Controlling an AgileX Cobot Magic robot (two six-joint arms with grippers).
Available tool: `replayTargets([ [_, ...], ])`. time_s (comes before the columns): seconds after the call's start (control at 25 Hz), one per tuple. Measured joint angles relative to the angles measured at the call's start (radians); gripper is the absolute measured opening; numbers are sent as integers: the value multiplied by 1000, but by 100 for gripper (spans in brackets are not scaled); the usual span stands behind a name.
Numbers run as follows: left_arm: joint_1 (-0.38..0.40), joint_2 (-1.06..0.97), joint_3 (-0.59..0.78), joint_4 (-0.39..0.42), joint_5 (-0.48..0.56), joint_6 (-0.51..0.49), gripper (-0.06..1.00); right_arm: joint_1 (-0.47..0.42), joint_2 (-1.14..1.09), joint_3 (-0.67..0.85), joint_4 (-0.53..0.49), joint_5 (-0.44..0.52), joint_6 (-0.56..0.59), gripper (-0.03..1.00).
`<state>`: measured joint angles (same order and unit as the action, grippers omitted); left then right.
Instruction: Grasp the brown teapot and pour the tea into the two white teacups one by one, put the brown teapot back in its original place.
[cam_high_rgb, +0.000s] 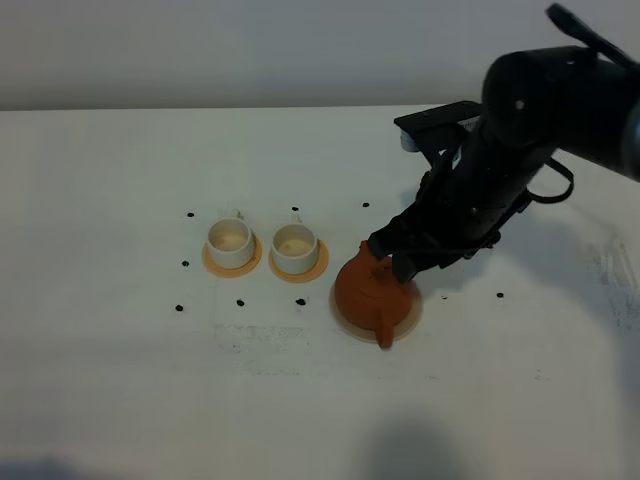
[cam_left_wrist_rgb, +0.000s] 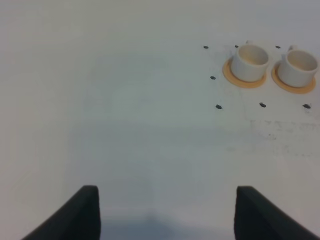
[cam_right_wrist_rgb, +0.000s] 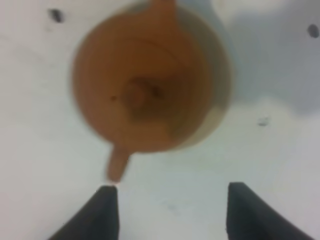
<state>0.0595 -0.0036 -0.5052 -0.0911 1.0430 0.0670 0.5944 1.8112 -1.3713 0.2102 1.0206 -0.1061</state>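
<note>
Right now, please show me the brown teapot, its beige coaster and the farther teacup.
brown teapot (cam_high_rgb: 365, 290): high view, round body.
beige coaster (cam_high_rgb: 352, 330): high view, bare rim.
farther teacup (cam_high_rgb: 230, 258): high view, outer wall.

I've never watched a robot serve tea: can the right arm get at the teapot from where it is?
Probably yes: the right gripper hangs open close over the teapot, with nothing between them.
</note>
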Motion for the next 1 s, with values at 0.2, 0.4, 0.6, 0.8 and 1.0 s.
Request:
replayTargets([
  [0.2,0,0,0,0,0,0,59,39,-151,180,81,-184,15,46],
  [0.4,0,0,0,0,0,0,59,71,-196,299,89,-340,95,46],
  [0.6,0,0,0,0,0,0,59,71,-120,304,81,-412,195,46],
  [0.8,0,0,0,1,0,0,59,71,-28,237,50,-368,248,46],
  [1.0,0,0,0,64,0,-2,59,72,12,178,-16,-266,288,46],
])
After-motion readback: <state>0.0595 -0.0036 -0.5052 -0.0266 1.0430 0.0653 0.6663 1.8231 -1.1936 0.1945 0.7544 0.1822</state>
